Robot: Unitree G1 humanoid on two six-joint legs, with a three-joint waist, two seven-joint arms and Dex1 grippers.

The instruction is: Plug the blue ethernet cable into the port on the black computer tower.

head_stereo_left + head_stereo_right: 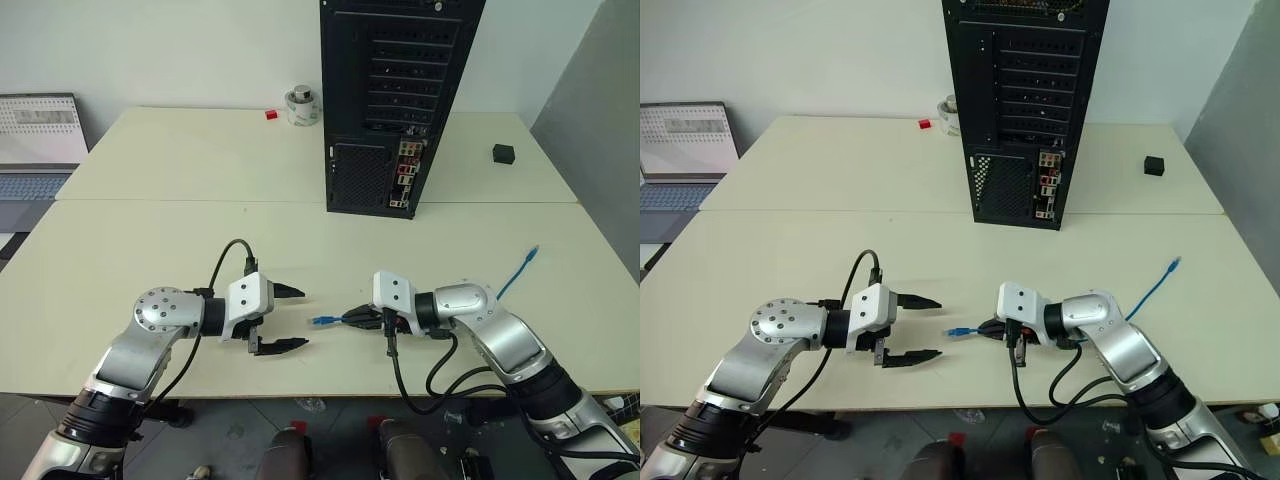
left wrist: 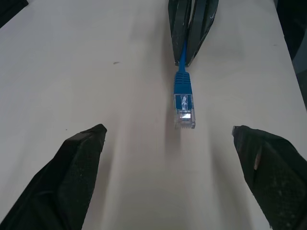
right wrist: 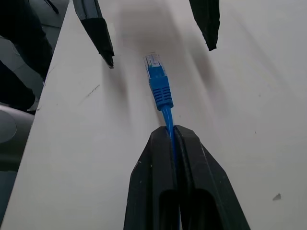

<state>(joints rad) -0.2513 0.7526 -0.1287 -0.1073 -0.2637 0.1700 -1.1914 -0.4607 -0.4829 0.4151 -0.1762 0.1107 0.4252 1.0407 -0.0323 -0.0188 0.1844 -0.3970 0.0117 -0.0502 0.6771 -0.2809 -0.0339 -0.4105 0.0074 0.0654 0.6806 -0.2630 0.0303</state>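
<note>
Cream-coloured tabletop (image 1: 200,170) fills most of the scene, two slabs pushed together, white wall behind. At the far side stands the tall black metal computer tower (image 1: 395,60), rear face toward the robot, with a narrow strip of red and silver connectors low down where the port (image 1: 406,172) sits, though it's too small to pick out the exact socket.

Near the front edge, the right tool (image 1: 362,318) is clamped tight on the thin bright-blue ethernet cable (image 3: 159,91), just behind the blue boot, so the clear plastic plug sticks out past the fingertips toward the left tool (image 1: 290,320). That one has its two black fingers spread wide and holds nothing; the plug points into the gap between them without touching. The cable's other end (image 1: 533,254) lies on the tabletop out to the right.

Other stuff: a small black cube (image 1: 503,153) right of the tower, a small red block (image 1: 270,114) and a tape roll (image 1: 302,104) to its left, and a laptop (image 1: 35,150) at the far left.
</note>
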